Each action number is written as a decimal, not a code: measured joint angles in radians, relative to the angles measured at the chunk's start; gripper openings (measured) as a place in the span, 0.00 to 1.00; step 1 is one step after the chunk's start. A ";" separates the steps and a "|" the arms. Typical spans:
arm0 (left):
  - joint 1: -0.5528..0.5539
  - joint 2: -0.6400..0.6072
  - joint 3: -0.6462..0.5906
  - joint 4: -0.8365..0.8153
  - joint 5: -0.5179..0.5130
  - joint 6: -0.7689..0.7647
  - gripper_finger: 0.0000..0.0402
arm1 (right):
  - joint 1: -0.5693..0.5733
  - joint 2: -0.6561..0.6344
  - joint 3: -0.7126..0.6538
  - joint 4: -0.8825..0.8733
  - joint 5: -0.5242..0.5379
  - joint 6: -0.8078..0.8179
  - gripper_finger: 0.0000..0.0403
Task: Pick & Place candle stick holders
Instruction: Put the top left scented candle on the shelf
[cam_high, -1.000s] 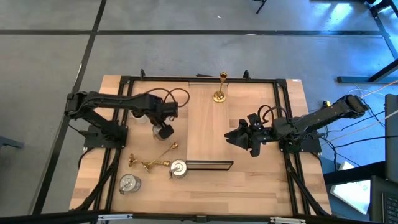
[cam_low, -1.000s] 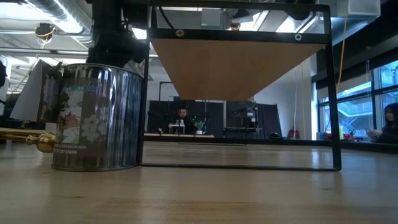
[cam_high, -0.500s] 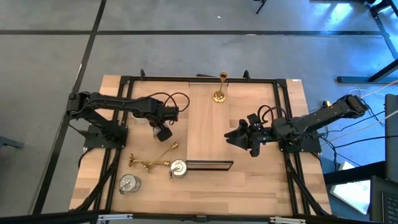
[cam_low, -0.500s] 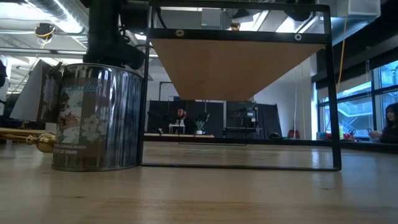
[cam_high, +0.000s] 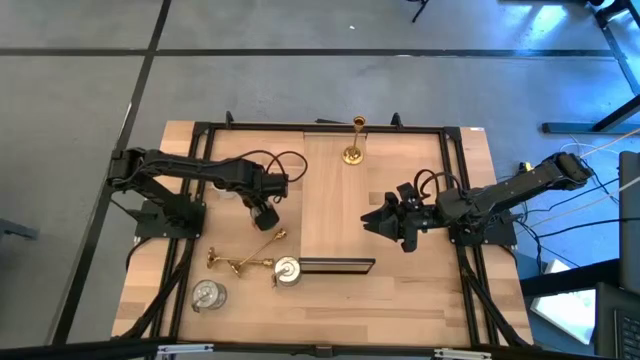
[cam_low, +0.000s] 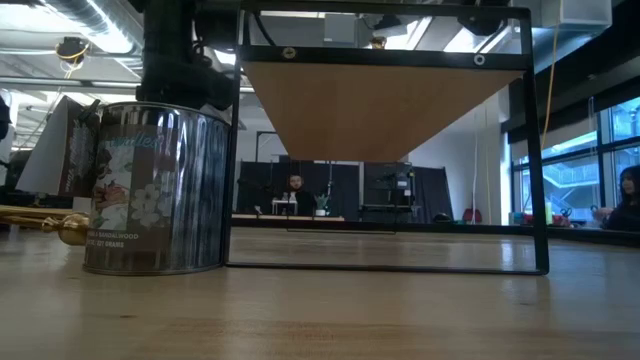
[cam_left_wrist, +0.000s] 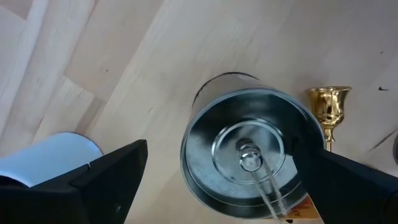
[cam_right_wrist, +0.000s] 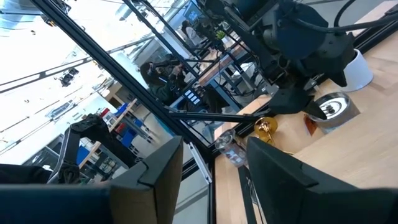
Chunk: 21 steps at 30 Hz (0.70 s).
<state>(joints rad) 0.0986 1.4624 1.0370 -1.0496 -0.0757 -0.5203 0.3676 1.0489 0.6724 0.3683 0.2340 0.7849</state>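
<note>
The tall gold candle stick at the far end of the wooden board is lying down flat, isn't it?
Not quite. The tall gold candle stick is at the far end of the wooden board, but it stands upright on its round base. The high view shows this. The gold sticks lying down are off the board, on the left arm's side of the table.

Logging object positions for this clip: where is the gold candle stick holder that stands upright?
In the high view, the upright gold holder stands alone at the far edge of the table, near its middle, at the top end of the long wooden board, away from both arms.
</note>
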 joint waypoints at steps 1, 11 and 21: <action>0.000 0.000 0.000 0.000 0.000 0.001 1.00 | 0.000 0.000 0.000 -0.002 -0.002 0.004 0.45; 0.000 -0.005 0.098 -0.009 -0.006 0.007 1.00 | 0.000 0.000 0.000 -0.006 -0.002 0.013 0.45; -0.003 0.012 0.131 -0.048 -0.019 -0.034 1.00 | 0.000 0.000 0.000 -0.014 -0.002 0.013 0.45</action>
<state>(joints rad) 0.0951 1.4743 1.1683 -1.0972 -0.0948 -0.5542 0.3672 1.0489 0.6724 0.3546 0.2325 0.7975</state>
